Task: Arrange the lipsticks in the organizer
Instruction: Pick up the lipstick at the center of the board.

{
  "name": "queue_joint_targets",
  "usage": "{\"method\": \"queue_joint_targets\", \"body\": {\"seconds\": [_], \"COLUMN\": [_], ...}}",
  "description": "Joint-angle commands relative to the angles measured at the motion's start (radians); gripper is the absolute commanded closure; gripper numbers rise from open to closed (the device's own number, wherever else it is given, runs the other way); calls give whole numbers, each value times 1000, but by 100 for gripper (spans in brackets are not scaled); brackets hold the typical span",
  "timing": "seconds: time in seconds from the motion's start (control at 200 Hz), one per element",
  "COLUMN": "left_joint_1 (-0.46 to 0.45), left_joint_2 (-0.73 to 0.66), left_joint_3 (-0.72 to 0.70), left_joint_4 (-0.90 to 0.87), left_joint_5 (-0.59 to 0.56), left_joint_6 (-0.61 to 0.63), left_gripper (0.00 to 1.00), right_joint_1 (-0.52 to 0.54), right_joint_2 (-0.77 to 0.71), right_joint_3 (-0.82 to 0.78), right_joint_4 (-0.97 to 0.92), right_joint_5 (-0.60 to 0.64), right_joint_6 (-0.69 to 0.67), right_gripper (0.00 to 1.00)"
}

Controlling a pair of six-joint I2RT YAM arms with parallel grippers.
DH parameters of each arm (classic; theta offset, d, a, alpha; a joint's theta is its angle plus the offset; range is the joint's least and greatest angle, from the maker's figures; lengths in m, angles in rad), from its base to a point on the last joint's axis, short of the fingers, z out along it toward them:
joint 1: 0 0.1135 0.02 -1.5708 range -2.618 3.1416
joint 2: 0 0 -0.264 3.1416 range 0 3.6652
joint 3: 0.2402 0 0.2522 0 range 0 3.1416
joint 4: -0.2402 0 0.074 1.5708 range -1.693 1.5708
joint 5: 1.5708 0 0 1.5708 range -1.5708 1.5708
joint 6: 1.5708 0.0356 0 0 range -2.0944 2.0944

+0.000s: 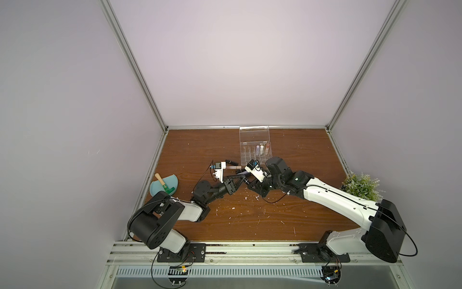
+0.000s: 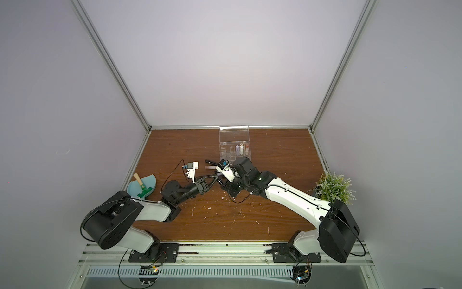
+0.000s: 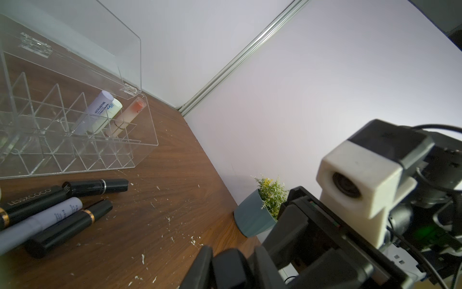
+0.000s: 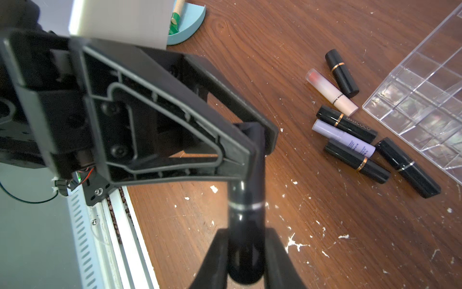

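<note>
Right pincer [image 4: 246, 250] clamps one end of a black lipstick [image 4: 246, 212]. The left pincer [image 4: 261, 145] is closing on its other end, over bare worktop [image 4: 250, 62]. Six loose lipsticks [image 4: 347, 140] lie just beside the near edge of the organizer [image 4: 412, 100], whose lid is open.

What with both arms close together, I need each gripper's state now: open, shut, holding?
Left gripper: closing on one end of the black lipstick.
Right gripper: closed on its other end.
</note>
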Motion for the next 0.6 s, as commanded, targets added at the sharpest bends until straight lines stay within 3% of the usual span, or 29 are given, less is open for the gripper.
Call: {"method": "queue_joint_targets", "body": {"seconds": [0.0, 0.13, 0.255, 0.465, 0.545, 0.595], "left_joint_1": [3, 3, 3, 3, 3, 3], "left_joint_2": [-26, -31, -45, -62, -74, -85], "left_joint_3": [10, 12, 18, 15, 25, 43], "left_joint_4": [27, 19, -11, -49, -89, -138], "left_joint_5": [25, 25, 21, 13, 6, 5], "left_joint_6": [18, 19, 37, 63, 87, 117], "left_gripper": [70, 74, 77, 82, 82, 82], "right_joint_1": [7, 10, 12, 11, 9, 5], "right_joint_2": [0, -1, -8, -36, -62, -91], "right_joint_3": [35, 35, 34, 25, 20, 12], "right_joint_4": [-4, -6, -6, 0, -3, -3], "right_joint_5": [-19, -17, 3, 33, 85, 164], "right_joint_6": [1, 1, 4, 10, 18, 44], "right_gripper": [84, 82, 70, 59, 54, 45]}}
